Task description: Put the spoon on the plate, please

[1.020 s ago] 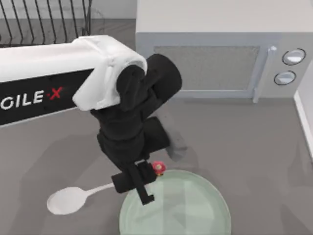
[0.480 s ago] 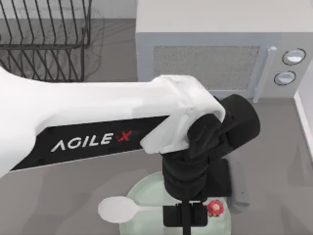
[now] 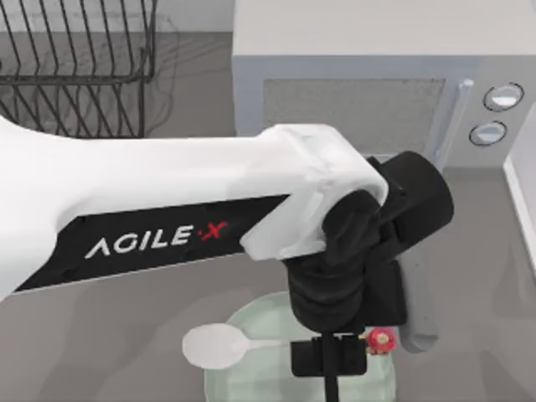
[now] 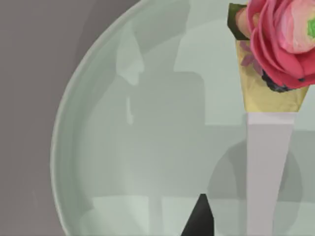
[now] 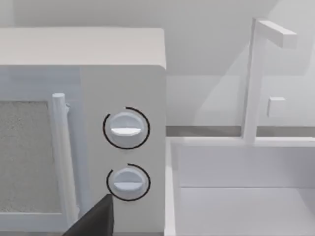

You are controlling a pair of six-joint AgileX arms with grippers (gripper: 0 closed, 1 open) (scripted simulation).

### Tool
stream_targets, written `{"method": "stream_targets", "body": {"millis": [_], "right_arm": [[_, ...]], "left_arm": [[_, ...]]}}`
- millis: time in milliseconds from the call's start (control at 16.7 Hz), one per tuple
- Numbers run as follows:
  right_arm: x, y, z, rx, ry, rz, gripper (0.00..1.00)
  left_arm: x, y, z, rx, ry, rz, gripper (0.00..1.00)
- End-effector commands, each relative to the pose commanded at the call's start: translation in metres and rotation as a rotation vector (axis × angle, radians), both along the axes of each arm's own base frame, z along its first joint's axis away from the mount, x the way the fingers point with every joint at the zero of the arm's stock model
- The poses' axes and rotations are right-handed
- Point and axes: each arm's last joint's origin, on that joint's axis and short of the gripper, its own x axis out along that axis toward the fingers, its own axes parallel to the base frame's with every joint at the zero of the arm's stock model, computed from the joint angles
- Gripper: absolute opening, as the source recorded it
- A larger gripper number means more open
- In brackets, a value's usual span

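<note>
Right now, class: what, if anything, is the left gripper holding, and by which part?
The left gripper holds the spoon by its handle end, bowl sticking out over the plate rim.

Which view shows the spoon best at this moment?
The top view: the spoon shows its whole white bowl at the plate's left rim, its handle running under the left gripper. The left wrist view gives part of the handle above the plate; the right wrist view faces the microwave.

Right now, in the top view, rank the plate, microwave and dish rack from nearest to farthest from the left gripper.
1. Plate, directly under the left gripper, which holds the spoon.
2. Microwave, behind, toward the right.
3. Dish rack, far back-left corner.
</note>
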Motion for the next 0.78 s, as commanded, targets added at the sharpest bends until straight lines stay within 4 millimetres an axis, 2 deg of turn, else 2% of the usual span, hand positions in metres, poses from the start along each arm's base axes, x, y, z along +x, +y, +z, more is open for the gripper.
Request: {"method": "stream_targets", "body": {"millis": [360, 780], "right_arm": [[0.0, 0.0, 0.0, 0.0, 0.0, 0.0, 1.0], [0.0, 0.0, 0.0, 0.0, 0.0, 0.0, 1.0]], "left_arm": [[0.005, -0.016, 0.009, -0.095, -0.102, 0.003, 0.0], [0.011, -0.017, 0.013, -0.163, -0.144, 0.018, 0.0]]}}
